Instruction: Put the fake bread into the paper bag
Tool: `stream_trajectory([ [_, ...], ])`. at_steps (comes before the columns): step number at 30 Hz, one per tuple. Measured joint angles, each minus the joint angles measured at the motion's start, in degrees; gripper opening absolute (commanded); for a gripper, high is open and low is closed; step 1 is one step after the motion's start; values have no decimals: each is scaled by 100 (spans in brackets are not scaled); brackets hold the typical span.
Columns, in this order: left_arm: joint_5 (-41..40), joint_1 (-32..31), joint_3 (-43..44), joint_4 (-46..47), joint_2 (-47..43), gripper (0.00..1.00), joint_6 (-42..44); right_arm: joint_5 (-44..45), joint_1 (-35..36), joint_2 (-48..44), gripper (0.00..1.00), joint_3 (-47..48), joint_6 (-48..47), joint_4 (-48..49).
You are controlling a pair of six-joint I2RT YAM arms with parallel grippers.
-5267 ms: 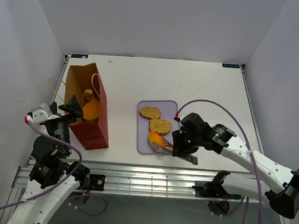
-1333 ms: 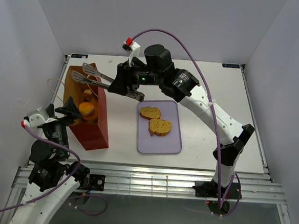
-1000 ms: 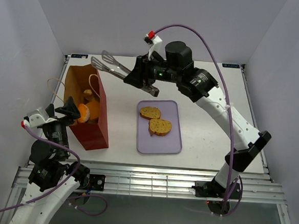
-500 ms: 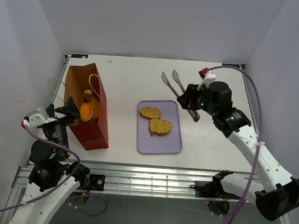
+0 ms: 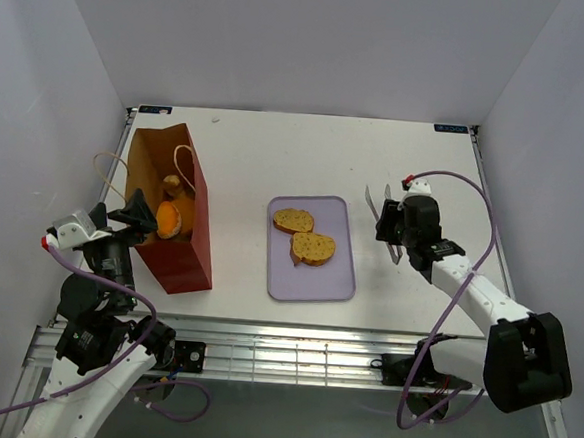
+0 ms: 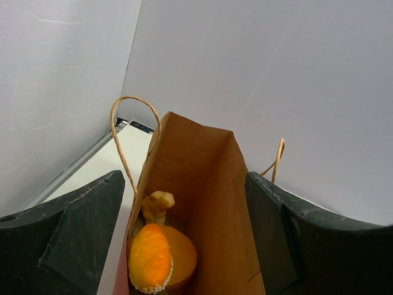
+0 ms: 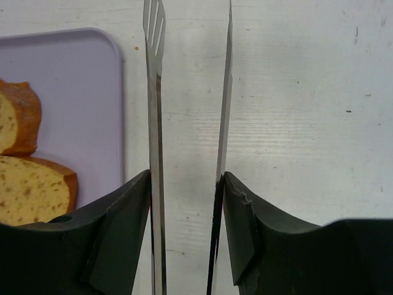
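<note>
Fingers [image 6: 73,233] of the left gripper [image 6: 184,184] are spread wide open, nearest me on the left. One is left of the near left corner of the bag [image 5: 184,252], the other over its edge. I cannot tell if they touch the paper. The bag stands up straight on the table [image 5: 276,158], mouth up, its long side running away from me. Down inside, an orange bread [image 6: 149,258] stands on end, with a pale roll [image 6: 157,204] just behind it.

In the middle lies the tray [image 5: 333,282]. On it a near slice [image 5: 313,248] and a far slice [image 5: 294,220] lie flat, cut side up, each with its long way across the tray.

Just right of the tray, the right gripper [image 7: 187,181] is clamped on tongs [image 7: 153,123]. They point away from me, their two arms apart and holding nothing.
</note>
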Motion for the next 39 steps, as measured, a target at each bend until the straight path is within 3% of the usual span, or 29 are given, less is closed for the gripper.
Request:
stream_trajectory([
  [16,0,-72,0,0,0,90,2,146,-74,1241,67,-350,72,887],
  [18,0,-72,0,0,0,90,2,144,-74,1266,73,-378,79,901],
  [32,0,-72,0,0,0,90,2,107,-74,1290,83,-398,179,831],
  [39,22,-72,7,2,-31,94,50,-144,-74,1062,90,170,210,297],
])
